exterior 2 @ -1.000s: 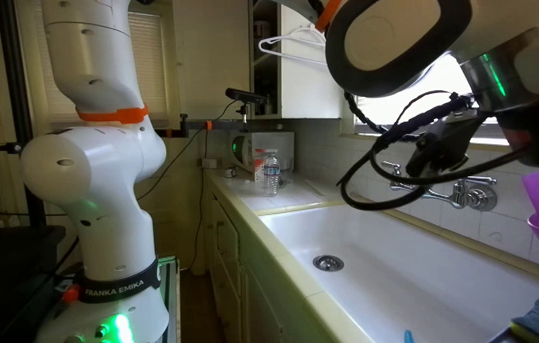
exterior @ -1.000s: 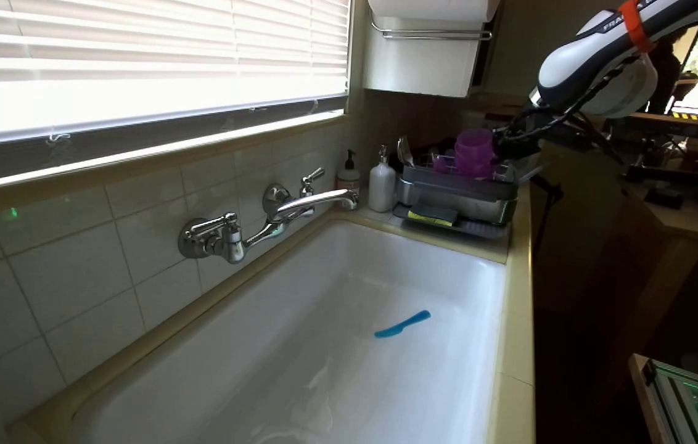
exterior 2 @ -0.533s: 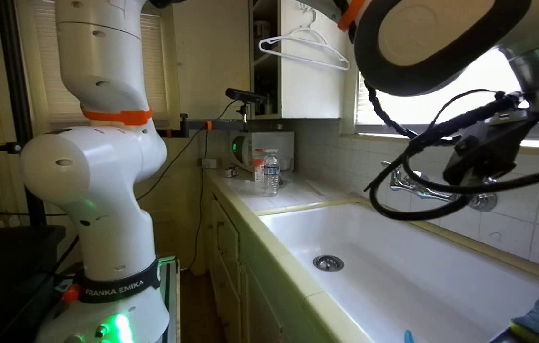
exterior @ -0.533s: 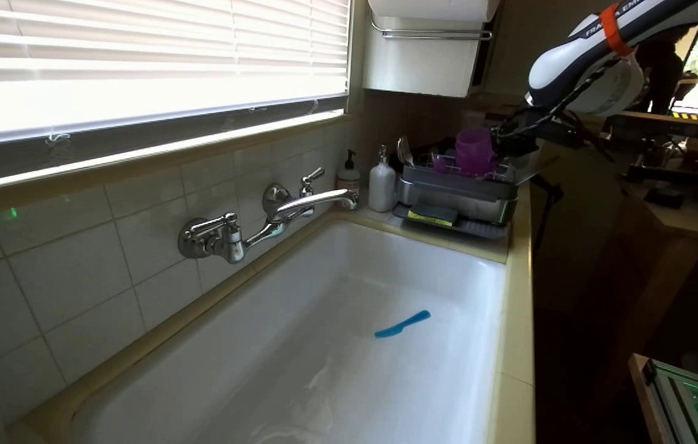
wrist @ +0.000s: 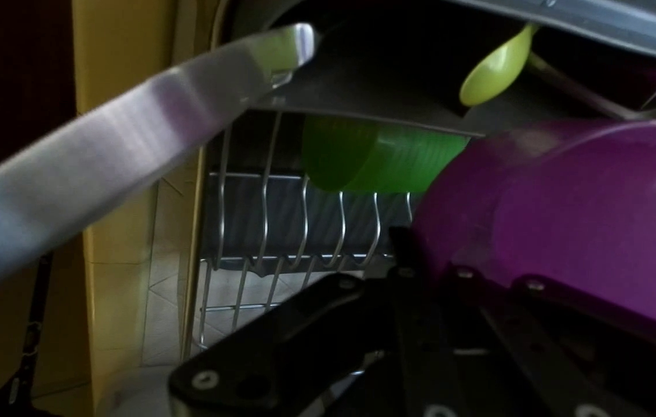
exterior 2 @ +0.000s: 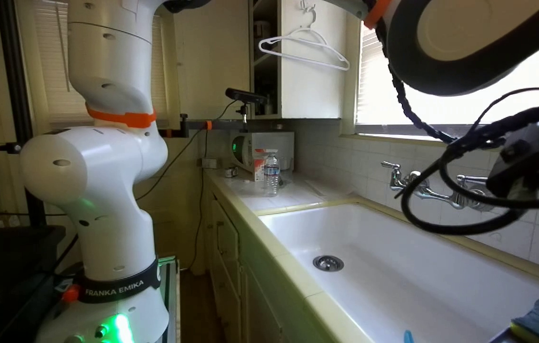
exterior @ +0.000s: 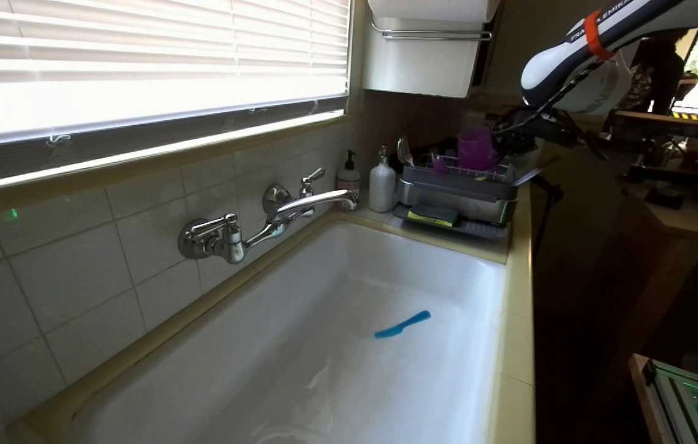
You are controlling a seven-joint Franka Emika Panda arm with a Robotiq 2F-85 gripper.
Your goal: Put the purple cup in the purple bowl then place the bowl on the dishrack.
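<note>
Over the dishrack, the claw was pinched tight on the edge of a purple vessel; whether cup or bowl, or one inside the other, could not be told. Up close its plastic looked smooth, rounded and deep magenta, with a brighter patch inside a darker border. In an exterior view it showed slightly taller than wide, at the rack's top, contact with it unclear.

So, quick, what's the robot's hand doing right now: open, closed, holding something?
Hand: closed, pinching purple plastic dishware; exactly which piece, I can't tell.
</note>
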